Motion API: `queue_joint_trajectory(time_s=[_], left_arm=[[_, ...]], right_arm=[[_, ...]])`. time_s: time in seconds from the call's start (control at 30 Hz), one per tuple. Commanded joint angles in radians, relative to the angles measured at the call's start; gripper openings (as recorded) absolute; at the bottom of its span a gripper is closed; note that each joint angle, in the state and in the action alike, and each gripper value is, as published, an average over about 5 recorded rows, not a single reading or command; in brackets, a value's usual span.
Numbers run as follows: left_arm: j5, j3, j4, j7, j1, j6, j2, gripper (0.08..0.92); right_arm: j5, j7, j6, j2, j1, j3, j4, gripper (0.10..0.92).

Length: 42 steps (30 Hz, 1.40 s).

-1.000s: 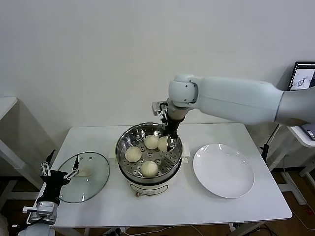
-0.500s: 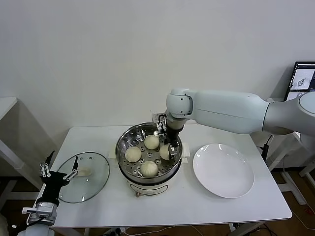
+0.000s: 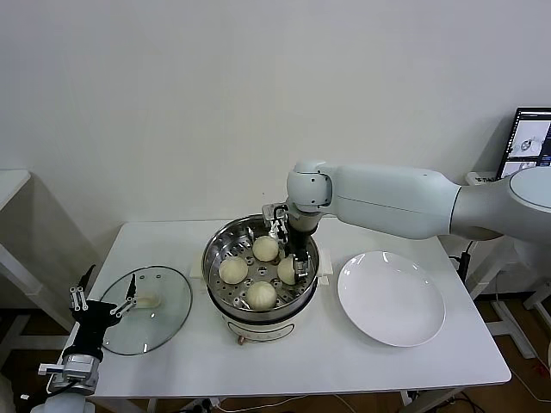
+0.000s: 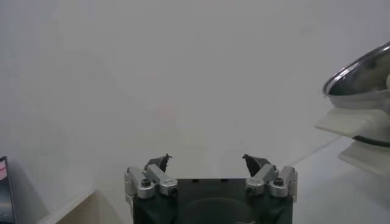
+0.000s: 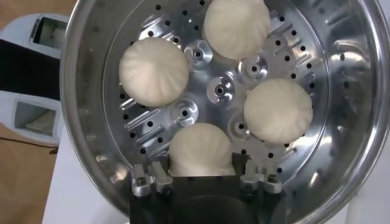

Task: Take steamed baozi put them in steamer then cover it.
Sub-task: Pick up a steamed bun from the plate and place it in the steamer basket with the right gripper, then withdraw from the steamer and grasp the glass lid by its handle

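Note:
Several cream-white pleated baozi lie on the perforated tray of the shiny steamer (image 3: 211, 249) at mid-table: one at the back (image 3: 265, 248), one left (image 3: 232, 269), one in front (image 3: 261, 294), one right (image 3: 287, 270). My right gripper (image 3: 295, 262) reaches down into the pot and stands open astride the right baozi (image 5: 200, 149), which rests on the tray; the other baozi (image 5: 153, 71) (image 5: 237, 27) (image 5: 278, 110) lie free. The glass cover (image 3: 164, 314) lies flat on the table to the left. My left gripper (image 3: 103, 301) waits open at its left edge, holding nothing (image 4: 207, 159).
A flat white plate (image 3: 390, 298) sits bare on the table right of the steamer. The steamer's white base and side handle (image 4: 350, 119) show in the left wrist view. A screen (image 3: 529, 132) stands beyond the table's right end.
My right arm sank lower into the steamer with a baozi, set it on the tray's right side, and the jaws spread apart. The left arm kept still.

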Motion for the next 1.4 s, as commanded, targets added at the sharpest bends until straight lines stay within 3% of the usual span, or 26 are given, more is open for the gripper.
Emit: queue_joint_trajectory(time_s=[0.03, 0.3, 0.57, 0.9, 1.13, 1.4], left_arm=[[0.002, 0.005, -0.001, -0.001, 0.001, 0.001, 0.000, 0.823], [0.006, 0.025, -0.009, -0.007, 0.000, 0.008, 0.000, 0.823], [-0.008, 0.041, -0.014, -0.010, -0.008, 0.031, -0.003, 0.823], [-0.095, 0.044, -0.023, -0.018, -0.027, 0.089, 0.003, 0.823], [-0.070, 0.075, -0.017, -0.009, -0.040, 0.034, -0.001, 0.823], [-0.096, 0.086, -0.011, -0.020, -0.055, -0.002, -0.011, 0.823]], right_arm=[[0.045, -0.030, 0.012, -0.100, 0.117, 0.025, 0.059, 0.821], [0.125, -0.063, 0.028, -0.342, 0.217, 0.098, 0.168, 0.823], [0.115, 0.029, 0.063, -0.631, -0.108, 0.533, 0.258, 0.823], [0.364, 0.637, 0.369, -0.825, -0.955, 1.392, 0.404, 0.823], [0.400, 1.042, 0.570, -0.682, -1.483, 1.827, 0.569, 0.823], [0.231, 1.152, 0.719, -0.316, -1.912, 2.079, 0.749, 0.823]])
